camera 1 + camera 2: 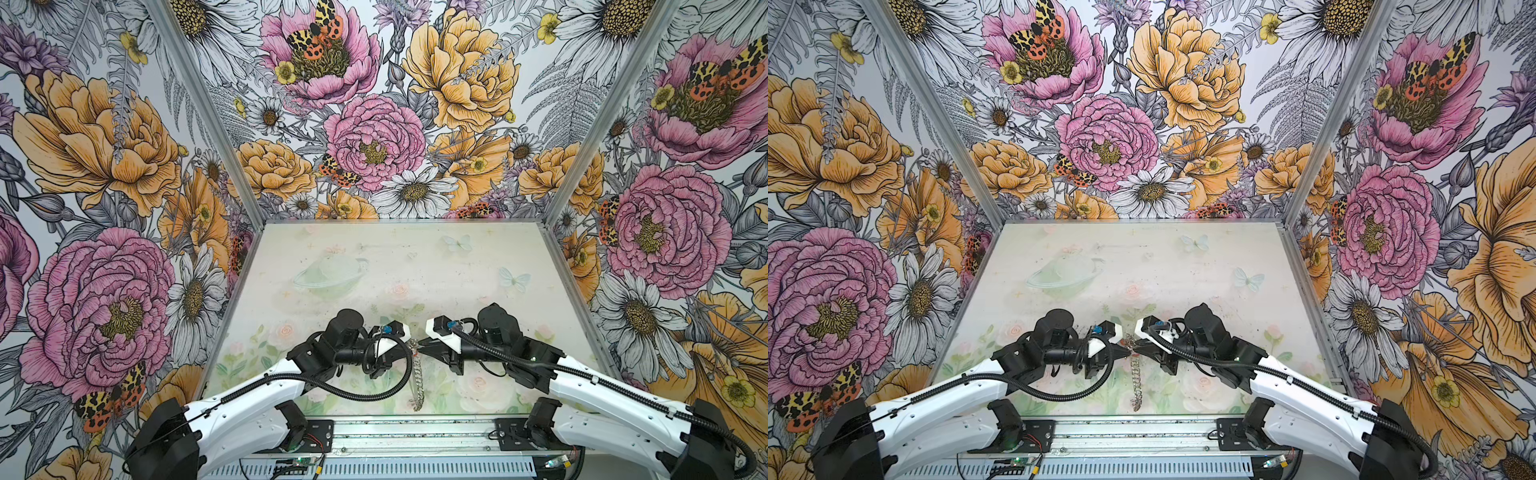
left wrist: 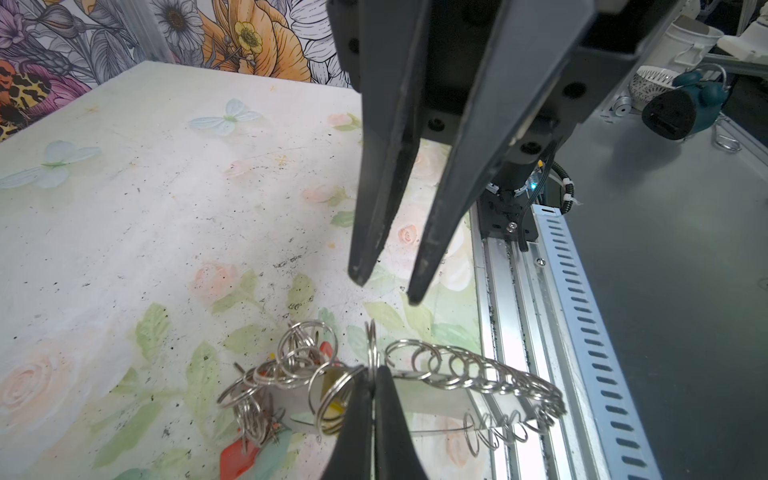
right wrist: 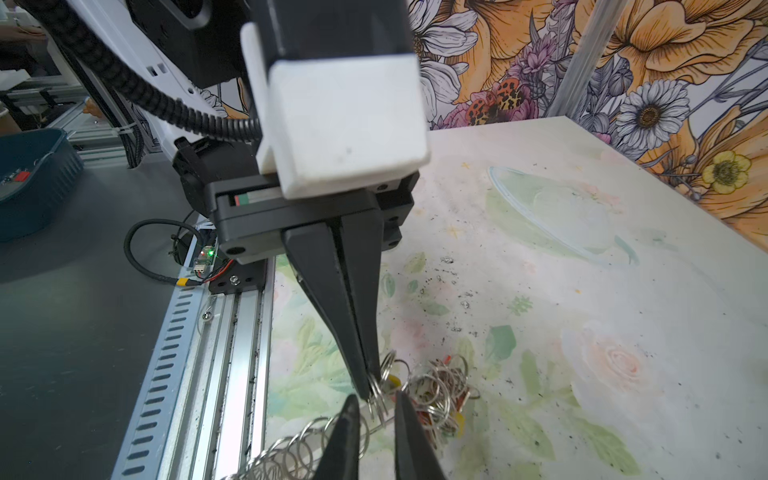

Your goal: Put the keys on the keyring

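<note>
The keyring [image 2: 478,376] is a grey hoop fringed with small split rings. It hangs edge-on like a chain in both top views [image 1: 417,374] [image 1: 1136,382]. My left gripper [image 2: 372,376] is shut on one split ring at the hoop's upper edge. A bunch of keys [image 2: 266,399] with red [image 2: 237,457], pale green and yellow [image 2: 332,409] tags hangs on that side. My right gripper [image 3: 376,398] stands open facing the left one, its fingertips either side of the pinched rings, touching nothing that I can see. The two meet near the table's front middle [image 1: 417,349].
An aluminium rail [image 2: 511,332] and a slotted cable tray [image 2: 602,353] run along the table's front edge under the hoop. Floral walls close off the left, right and far sides. A blue bin [image 3: 29,183] stands off the table.
</note>
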`<state>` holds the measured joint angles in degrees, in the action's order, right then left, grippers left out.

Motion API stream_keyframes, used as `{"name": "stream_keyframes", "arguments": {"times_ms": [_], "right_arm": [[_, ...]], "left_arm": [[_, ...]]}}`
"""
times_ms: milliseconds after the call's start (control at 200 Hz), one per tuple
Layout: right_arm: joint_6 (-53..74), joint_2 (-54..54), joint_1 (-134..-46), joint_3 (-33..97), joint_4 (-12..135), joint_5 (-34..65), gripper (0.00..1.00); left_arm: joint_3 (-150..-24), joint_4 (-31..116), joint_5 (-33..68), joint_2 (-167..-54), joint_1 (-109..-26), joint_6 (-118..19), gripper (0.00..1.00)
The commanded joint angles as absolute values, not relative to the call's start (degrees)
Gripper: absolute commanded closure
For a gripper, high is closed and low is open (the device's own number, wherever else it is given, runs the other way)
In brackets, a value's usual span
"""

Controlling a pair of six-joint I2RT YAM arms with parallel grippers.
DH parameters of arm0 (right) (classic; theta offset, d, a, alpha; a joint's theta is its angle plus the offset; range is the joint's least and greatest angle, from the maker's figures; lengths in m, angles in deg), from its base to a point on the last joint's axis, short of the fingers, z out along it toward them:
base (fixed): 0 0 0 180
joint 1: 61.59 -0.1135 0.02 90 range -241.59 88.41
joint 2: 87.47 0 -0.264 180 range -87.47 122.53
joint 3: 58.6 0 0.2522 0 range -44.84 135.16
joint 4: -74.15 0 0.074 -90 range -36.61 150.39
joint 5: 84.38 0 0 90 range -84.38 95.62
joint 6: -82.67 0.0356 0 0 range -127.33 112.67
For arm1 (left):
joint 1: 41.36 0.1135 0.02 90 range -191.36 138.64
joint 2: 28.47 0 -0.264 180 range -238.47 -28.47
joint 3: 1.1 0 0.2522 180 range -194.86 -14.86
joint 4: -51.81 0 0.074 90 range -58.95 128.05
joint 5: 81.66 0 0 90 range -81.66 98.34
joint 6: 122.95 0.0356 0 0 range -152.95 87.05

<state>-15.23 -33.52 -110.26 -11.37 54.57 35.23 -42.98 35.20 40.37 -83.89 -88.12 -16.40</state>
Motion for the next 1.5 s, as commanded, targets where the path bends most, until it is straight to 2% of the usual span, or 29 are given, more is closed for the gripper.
{"name": "stream_keyframes", "arguments": {"times_ms": [0, 711, 971, 1206, 1356, 1491], "right_arm": [[-16.17, -32.01, -109.76, -9.13, 53.29, 38.98, 0.82], [-16.12, -28.6, -109.67, -8.72, 53.19, 40.08, 0.87], [-15.66, -27.62, -109.67, -8.18, 53.23, 40.7, 1.0], [-14.53, -29.79, -109.59, -8.1, 53.45, 39.08, 1.0], [-12.04, -33.7, -108.75, -9.58, 57.25, 38.03, 1.0], [-8.47, -35.32, -108.47, -12.11, 64.29, 39.53, 1.0]], "left_arm": [[-45.07, 36.83, 43.89, -83.93, -88.53, -15.45, 1.0], [-45.27, 37.04, 45.76, -84.75, -88.6, -15.64, 1.0], [-45.27, 37.1, 44.97, -84.81, -88.64, -15.64, 1.0], [-44.68, 37.57, 43.28, -84.53, -88.6, -15.9, 1.0], [-43.32, 39.37, 43.12, -84.45, -87.81, -17.28, 0.87], [-43.14, 40.34, 44.18, -84.87, -87.59, -18.0, 0.84]]}}
